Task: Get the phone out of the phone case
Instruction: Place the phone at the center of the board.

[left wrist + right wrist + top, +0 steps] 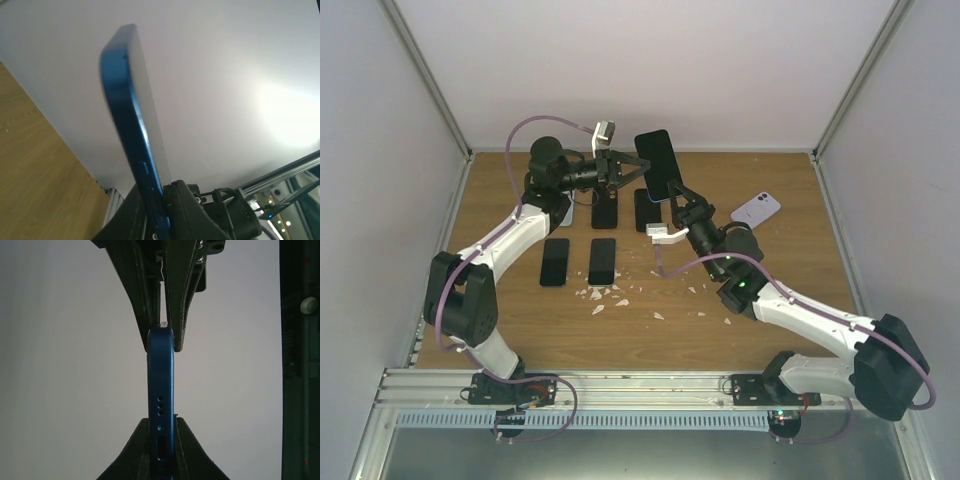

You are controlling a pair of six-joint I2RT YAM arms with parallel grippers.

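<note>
**A:** Phone, where?

**B:** Blue-edged phone [658,160] held aloft and upright over the far middle of the worktop [771,263], dark screen facing near. Cannot tell whether a case is on it.

**A:** Pincers?

**B:** Right pincer [677,197] is clamped on the lower corner, its fingers [132,455] pressing both faces beside the charging port. Left pincer [642,175] is narrow, nipping the opposite long edge (right wrist view shows its tips straddling the rim).

**A:** Underneath?

**B:** Dark handsets [603,260] lie flat in rows, left of centre. White chips [610,296] sit just near of them. Lilac handset [756,208] lies far right, well apart.
</note>
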